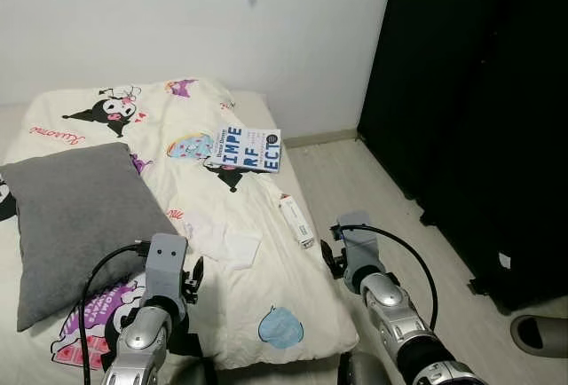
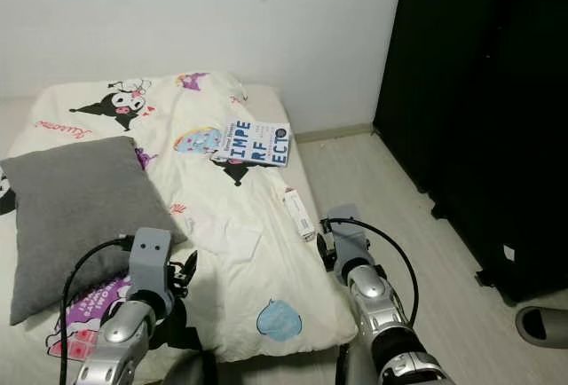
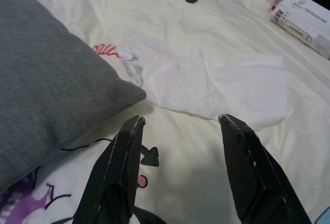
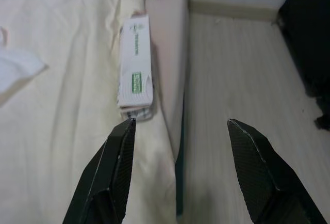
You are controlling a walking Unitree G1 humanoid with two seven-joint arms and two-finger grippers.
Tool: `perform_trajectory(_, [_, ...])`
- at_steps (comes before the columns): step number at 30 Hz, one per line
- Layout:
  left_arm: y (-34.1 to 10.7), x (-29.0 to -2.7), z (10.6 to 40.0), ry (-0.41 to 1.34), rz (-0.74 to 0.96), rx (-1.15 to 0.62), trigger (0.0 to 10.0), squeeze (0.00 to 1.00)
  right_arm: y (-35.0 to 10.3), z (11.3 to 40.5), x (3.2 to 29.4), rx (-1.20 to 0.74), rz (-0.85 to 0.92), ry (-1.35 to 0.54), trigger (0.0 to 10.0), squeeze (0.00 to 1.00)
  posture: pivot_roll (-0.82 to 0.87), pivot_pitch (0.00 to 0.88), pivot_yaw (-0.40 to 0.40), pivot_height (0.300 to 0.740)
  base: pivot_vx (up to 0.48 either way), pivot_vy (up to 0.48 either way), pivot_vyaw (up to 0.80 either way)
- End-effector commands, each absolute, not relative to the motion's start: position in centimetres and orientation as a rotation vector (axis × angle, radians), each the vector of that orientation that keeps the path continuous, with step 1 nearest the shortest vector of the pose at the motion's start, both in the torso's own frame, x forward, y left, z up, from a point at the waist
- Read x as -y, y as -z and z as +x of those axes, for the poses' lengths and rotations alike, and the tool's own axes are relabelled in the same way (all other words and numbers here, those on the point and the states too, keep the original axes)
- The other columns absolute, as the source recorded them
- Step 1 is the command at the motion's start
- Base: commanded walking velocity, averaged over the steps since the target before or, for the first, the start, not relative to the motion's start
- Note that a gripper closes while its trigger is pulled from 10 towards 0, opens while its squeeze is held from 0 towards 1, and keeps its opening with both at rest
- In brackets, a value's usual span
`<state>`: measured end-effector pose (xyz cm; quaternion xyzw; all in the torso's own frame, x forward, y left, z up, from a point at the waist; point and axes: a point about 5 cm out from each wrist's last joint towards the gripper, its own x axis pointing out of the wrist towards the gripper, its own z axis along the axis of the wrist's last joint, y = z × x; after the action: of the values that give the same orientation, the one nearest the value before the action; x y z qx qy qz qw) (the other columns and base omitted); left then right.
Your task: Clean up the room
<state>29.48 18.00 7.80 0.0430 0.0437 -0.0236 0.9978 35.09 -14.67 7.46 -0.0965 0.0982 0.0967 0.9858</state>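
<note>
Setting: a low bed [image 1: 53, 349] against a white wall, covered by a cream duvet [image 1: 222, 310] printed with cartoon figures; pale wood floor [image 1: 355, 181] beside it and a tall black wardrobe [image 1: 479, 119] on the robot's right.

Loose things: a white tissue [image 1: 232, 245] lies flat on the duvet just beside the corner of a grey pillow [image 1: 75, 216]; a long white box [image 1: 295, 218] with green print lies along the bed's edge nearest the floor; a book [image 1: 248, 147] with large blue letters lies further up the bed, towards the wall. A dark slipper [image 1: 539, 333] sits on the floor near the wardrobe.

Left claw [image 3: 180, 131]: fingers spread wide, holding nothing, hovering low over the duvet and aimed at the tissue (probably lined up for picking it up, since it is the nearest piece of litter).

Right claw [image 4: 180, 131]: also wide apart and empty, poised above the bed's edge with the white box just ahead of its left finger and bare floor under the other.

Why so placed: both arms are raised forward, each facing one stray item, which suits a start on tidying the bed.

Containers: no bin or basket can be made out, so where the things should go cannot be told.

Progress: judged early; tissue, box and book all lie untouched.
</note>
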Motion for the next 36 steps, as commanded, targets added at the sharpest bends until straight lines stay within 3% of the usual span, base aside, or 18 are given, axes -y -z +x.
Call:
perform_trajectory(1, [-7.9, -18.7, 29.2, 0.048, 0.097, -0.101, 10.0, 0.0, -7.4, 35.2, 15.1, -0.209, -0.194, -0.186, 10.0, 0.0, 0.11, 0.239, -0.002, 0.565, 0.0, 0.0, 0.0])
perform_trajectory(8, [-8.8, -18.7, 28.8, 0.108, 0.057, -0.081, 10.0, 0.0, -9.2, 36.6, 15.4, -0.191, -0.22, -0.198, 10.0, 0.0, 0.12, 0.28, -0.009, 0.565, 0.0, 0.0, 0.0])
perform_trajectory(9, [-8.8, -18.5, 28.6, 0.124, 0.056, -0.079, 10.0, 0.0, -9.7, 36.8, 15.4, -0.171, -0.213, -0.206, 10.0, 0.13, 0.12, 0.29, -0.013, 0.565, 0.0, 0.0, 0.0])
perform_trajectory(10, [-8.8, -18.5, 28.6, 0.124, 0.056, -0.079, 10.0, 0.0, -9.7, 36.8, 15.4, -0.171, -0.213, -0.206, 10.0, 0.13, 0.12, 0.29, -0.013, 0.565, 0.0, 0.0, 0.0])
perform_trajectory(11, [-8.9, -18.3, 28.3, 0.139, 0.046, -0.076, 10.0, 0.0, -10.2, 37.1, 15.3, -0.157, -0.214, -0.216, 10.0, 0.73, 0.12, 0.3, -0.017, 0.565, 0.0, 0.0, 0.0])
perform_trajectory(12, [-8.9, -18.1, 28.2, 0.148, 0.042, -0.076, 10.0, 0.0, -10.6, 37.3, 15.3, -0.142, -0.212, -0.228, 10.0, 1.0, 0.13, 0.308, -0.02, 0.565, 0.0, 0.0, 0.0])
perform_trajectory(19, [-9.0, -18.0, 28.0, 0.158, 0.037, -0.076, 10.0, 0.0, -10.9, 37.5, 15.2, -0.135, -0.212, -0.236, 10.0, 1.0, 0.13, 0.316, -0.022, 0.565, 0.0, 0.0, 0.0])
perform_trajectory(21, [-9.5, -18.0, 27.3, 0.172, 0.033, -0.066, 10.0, 0.0, -11.6, 37.8, 14.6, -0.119, -0.183, -0.293, 10.0, 1.0, 0.17, 0.361, -0.024, 0.565, 0.0, 0.0, 0.0])
perform_trajectory(27, [-10.2, -18.1, 26.6, 0.172, 0.042, -0.05, 10.0, 0.0, -11.8, 38.1, 14.1, -0.134, -0.177, -0.322, 10.0, 1.0, 0.19, 0.385, -0.02, 0.565, 0.0, 0.0, 0.0])
perform_trajectory(28, [-10.5, -18.2, 26.5, 0.169, 0.045, -0.046, 10.0, 0.0, -11.8, 38.1, 14.2, -0.141, -0.18, -0.317, 10.0, 0.78, 0.21, 0.399, -0.019, 0.565, 0.0, 0.0, 0.0])
perform_trajectory(29, [-10.5, -18.2, 26.5, 0.169, 0.045, -0.046, 10.0, 0.0, -11.8, 38.1, 14.2, -0.141, -0.18, -0.317, 10.0, 0.78, 0.21, 0.399, -0.019, 0.565, 0.0, 0.0, 0.0])
perform_trajectory(30, [-10.8, -18.3, 26.3, 0.163, 0.045, -0.038, 10.0, 0.0, -11.9, 38.2, 14.2, -0.144, -0.184, -0.31, 10.0, 0.18, 0.21, 0.412, -0.021, 0.565, 0.0, 0.0, 0.0])
perform_trajectory(31, [-10.8, -18.3, 26.3, 0.163, 0.045, -0.038, 10.0, 0.0, -11.9, 38.2, 14.2, -0.144, -0.184, -0.31, 10.0, 0.18, 0.21, 0.412, -0.021, 0.565, 0.0, 0.0, 0.0])
perform_trajectory(32, [-11.1, -18.4, 26.2, 0.157, 0.042, -0.034, 10.0, 0.0, -12.1, 38.3, 14.2, -0.142, -0.184, -0.306, 10.0, 0.0, 0.21, 0.417, -0.019, 0.565, 0.0, 0.0, 0.0])
perform_trajectory(36, [-11.4, -18.5, 26.0, 0.149, 0.038, -0.033, 10.0, 0.0, -12.3, 38.5, 14.0, -0.135, -0.189, -0.303, 10.0, 0.0, 0.21, 0.419, -0.02, 0.565, 0.0, 0.0, 0.0])
